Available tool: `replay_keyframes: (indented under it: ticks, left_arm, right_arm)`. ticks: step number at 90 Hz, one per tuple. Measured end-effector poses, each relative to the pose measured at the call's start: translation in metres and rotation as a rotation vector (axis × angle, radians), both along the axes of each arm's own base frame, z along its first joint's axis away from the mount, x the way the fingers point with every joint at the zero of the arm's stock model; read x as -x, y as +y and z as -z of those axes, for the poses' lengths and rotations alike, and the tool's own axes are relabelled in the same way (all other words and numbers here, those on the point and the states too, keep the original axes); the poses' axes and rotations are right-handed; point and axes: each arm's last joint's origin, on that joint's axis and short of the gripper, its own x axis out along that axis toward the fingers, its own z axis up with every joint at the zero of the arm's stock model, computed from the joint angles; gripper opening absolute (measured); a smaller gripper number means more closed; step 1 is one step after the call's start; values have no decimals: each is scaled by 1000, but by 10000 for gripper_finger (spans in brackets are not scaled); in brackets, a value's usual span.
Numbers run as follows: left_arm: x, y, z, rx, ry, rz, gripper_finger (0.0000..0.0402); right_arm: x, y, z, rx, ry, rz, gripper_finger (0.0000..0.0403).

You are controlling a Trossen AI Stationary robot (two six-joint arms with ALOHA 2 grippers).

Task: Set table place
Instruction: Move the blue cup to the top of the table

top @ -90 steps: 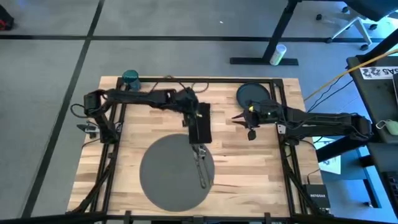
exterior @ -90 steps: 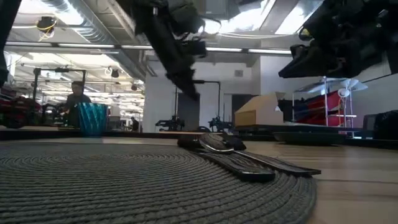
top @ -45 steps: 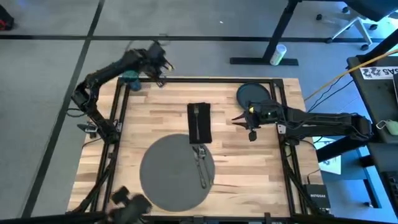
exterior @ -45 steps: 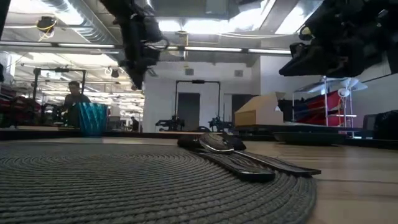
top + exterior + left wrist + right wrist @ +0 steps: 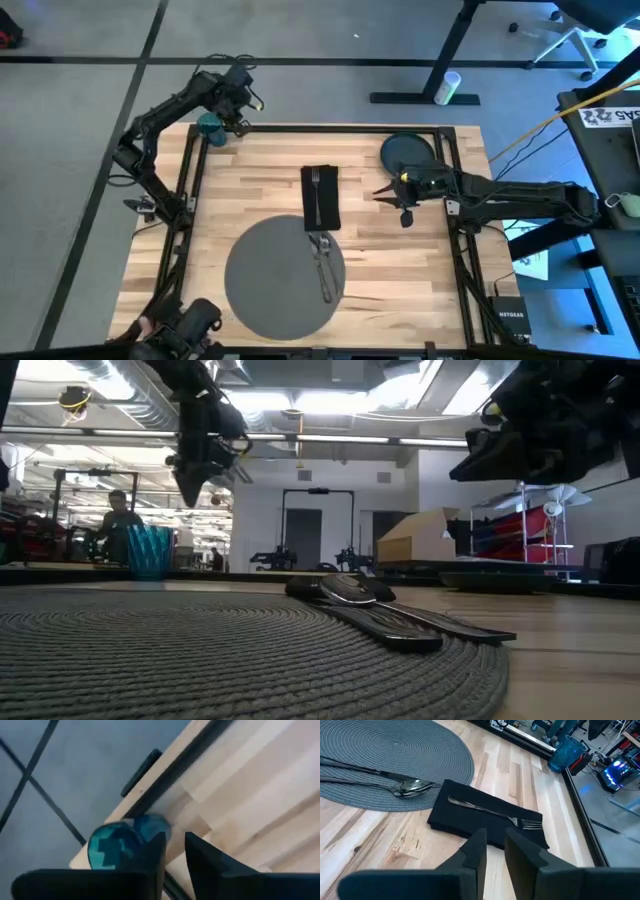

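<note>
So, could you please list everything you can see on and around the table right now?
table: one, light wood, centre.
placemat: one, grey, round, front of the table.
napkin: one, black, beside the placemat's far edge.
fork: one, metal, lying on the napkin.
spoon and second utensil: two, metal, on the placemat's right side.
plate: one, dark, far right corner.
cup: one, teal, far left corner.
bottle: one, pale, on the floor beyond.
person: one, in the background.
left end effector: over the cup.
right end effector: hovering near the plate.
</note>
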Motion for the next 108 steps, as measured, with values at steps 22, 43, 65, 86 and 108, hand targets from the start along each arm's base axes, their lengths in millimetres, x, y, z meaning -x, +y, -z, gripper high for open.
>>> replay_keyframes:
  ticks: [22,43,65,86,108]
  left_arm:
    - [19,5,2,22,1,-169,100]
    - [34,5,24,87,44,-231,116]
    - [32,2,53,97,59,-177,117]
    - [33,4,69,72,53,-133,117]
    - [21,-7,75,104,77,-48,61]
  right_arm:
    - [1,0,1,-4,14,0,53]
    - [1,0,1,-4,14,0,53]
    - [1,0,1,-4,14,1,53]
    - [1,0,1,-4,14,1,53]
    - [1,0,1,-4,13,1,53]
